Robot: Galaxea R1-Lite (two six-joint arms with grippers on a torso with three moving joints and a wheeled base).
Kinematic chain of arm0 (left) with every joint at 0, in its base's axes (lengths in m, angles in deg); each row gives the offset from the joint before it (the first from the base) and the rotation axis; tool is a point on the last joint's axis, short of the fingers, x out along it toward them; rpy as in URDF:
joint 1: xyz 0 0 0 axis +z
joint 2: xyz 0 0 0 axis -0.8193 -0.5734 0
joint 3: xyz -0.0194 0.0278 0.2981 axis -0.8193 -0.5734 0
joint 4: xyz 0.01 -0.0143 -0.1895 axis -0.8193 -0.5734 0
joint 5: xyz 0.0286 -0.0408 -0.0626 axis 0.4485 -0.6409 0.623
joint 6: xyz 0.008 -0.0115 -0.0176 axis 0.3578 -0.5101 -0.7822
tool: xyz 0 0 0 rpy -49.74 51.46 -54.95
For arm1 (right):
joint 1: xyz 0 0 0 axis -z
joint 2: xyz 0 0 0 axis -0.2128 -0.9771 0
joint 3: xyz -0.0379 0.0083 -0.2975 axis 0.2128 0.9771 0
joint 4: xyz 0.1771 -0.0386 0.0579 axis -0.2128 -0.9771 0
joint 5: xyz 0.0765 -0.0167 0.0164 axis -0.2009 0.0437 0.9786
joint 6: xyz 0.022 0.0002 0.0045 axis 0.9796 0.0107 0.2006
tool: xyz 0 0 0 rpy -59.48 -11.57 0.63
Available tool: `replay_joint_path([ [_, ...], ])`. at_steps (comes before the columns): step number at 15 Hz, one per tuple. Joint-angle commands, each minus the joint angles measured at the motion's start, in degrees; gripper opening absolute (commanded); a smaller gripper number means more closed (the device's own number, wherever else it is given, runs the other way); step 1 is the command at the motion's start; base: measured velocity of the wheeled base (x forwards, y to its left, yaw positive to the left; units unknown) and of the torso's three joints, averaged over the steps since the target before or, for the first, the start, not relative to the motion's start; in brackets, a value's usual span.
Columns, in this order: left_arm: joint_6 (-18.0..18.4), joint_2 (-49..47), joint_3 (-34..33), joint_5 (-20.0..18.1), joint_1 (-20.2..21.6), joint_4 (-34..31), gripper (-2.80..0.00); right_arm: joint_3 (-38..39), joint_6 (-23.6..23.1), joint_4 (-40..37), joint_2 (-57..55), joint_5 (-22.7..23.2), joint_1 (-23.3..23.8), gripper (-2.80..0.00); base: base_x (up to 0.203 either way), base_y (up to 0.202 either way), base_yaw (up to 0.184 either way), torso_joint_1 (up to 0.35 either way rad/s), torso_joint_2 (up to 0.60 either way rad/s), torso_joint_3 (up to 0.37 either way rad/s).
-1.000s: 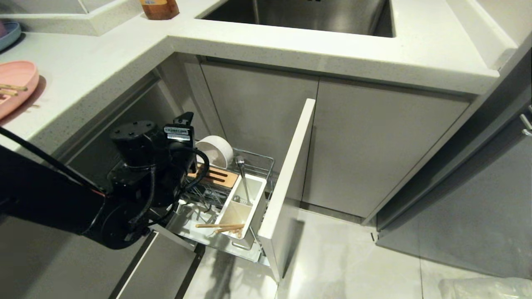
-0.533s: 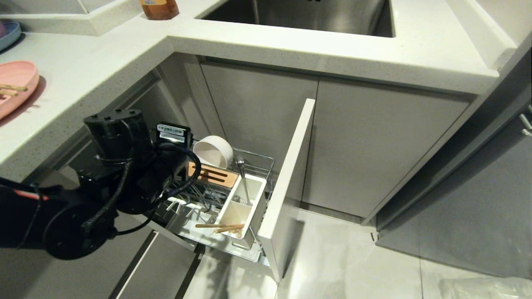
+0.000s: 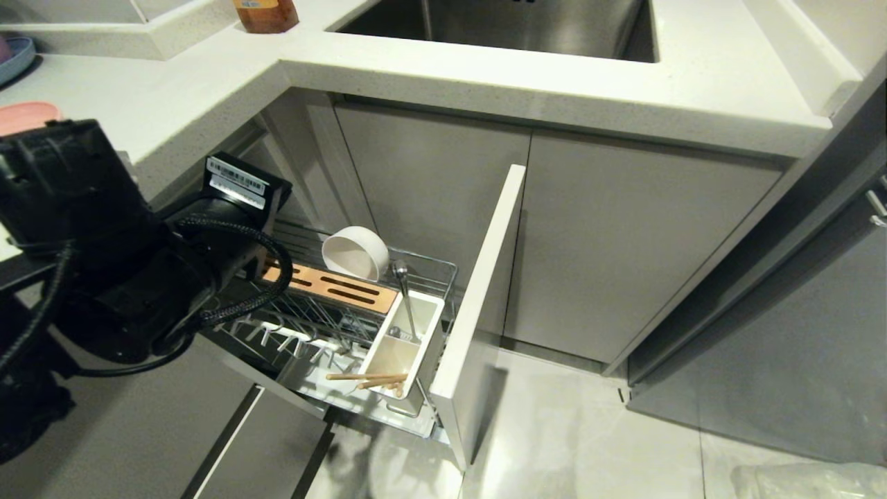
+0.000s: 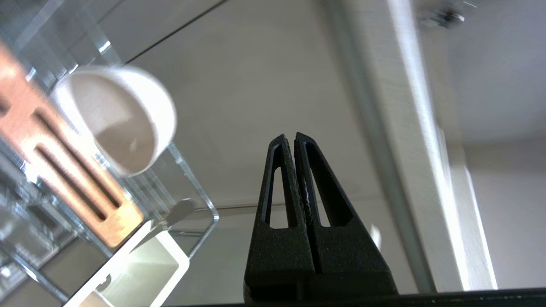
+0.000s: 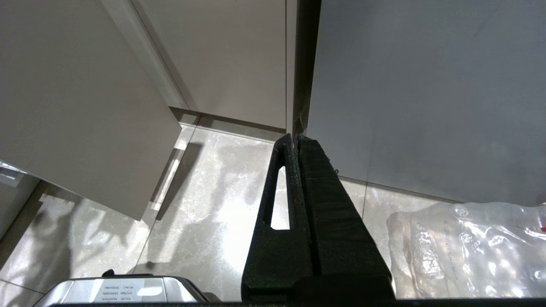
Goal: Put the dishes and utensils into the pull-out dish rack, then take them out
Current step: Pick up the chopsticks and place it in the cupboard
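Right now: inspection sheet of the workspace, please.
Surface: white counter, steel sink set in it.
Job's things: rack pulled out; bowl on its side at the back; spoon and chopsticks in utensil box; pink plate on counter, mostly hidden.
Clutter: amber bottle; plastic bag on floor.
Grippers: left gripper shut, empty, above rack; right gripper shut, empty, over floor.
Cables: black hose on left arm.
Surroundings: grey cabinet doors.

Left pincer (image 4: 294, 138) pressed closed and empty on a raised arm; right pincer (image 5: 294, 138) likewise closed, pointing roughly level.
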Motion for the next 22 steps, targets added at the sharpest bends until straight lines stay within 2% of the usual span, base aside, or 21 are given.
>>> replay_joint_path([
  [1,4.45,4.56,0.69,0.15,-1.23,-1.10,-2.80,0.15,0.00,-0.02,0.02,0.00,0.02,-2.80,0.000,0.000,0.000,0.000,0.00,0.000],
  [3,9.02,8.99,2.76,0.23,-2.03,-6.43,-2.80,0.17,0.00,0.00,0.02,-0.01,0.01,-2.80,0.000,0.000,0.000,0.000,0.00,0.000],
  [6,16.62,15.16,9.76,0.26,-2.25,-20.39,-2.80,0.10,0.00,0.00,0.02,0.00,0.02,-2.80,0.000,0.000,0.000,0.000,0.00,0.000],
  [8,19.99,17.32,15.76,0.72,-2.18,-28.64,-2.80,0.16,0.00,-0.02,0.02,-0.02,0.01,-2.80,0.000,0.000,0.000,0.000,0.00,0.000],
  [11,24.97,18.45,27.46,3.39,-0.76,-42.21,-2.80,0.16,0.00,-0.02,0.02,-0.03,0.01,-2.80,0.000,0.000,0.000,0.000,0.00,0.000],
  [13,26.04,18.22,36.18,3.83,3.07,-51.81,-2.80,0.10,0.00,0.03,0.02,-0.03,-0.02,-2.80,0.000,0.000,0.000,0.000,0.00,0.000],
  [17,28.06,14.18,51.85,4.12,14.29,-69.56,-2.80,0.09,0.00,0.01,0.02,-0.03,0.01,-2.80,0.000,0.000,0.000,0.000,0.00,0.000],
  [20,27.62,9.20,58.07,4.43,21.52,-74.24,-2.80,0.09,0.00,-0.02,0.02,0.00,-0.04,-2.80,0.000,0.000,0.000,0.000,0.00,0.000],
  [22,25.18,5.39,59.32,5.12,26.30,-74.82,-2.80,0.17,0.00,-0.02,0.02,-0.03,-0.01,-2.80,0.000,0.000,0.000,0.000,0.00,0.000],
])
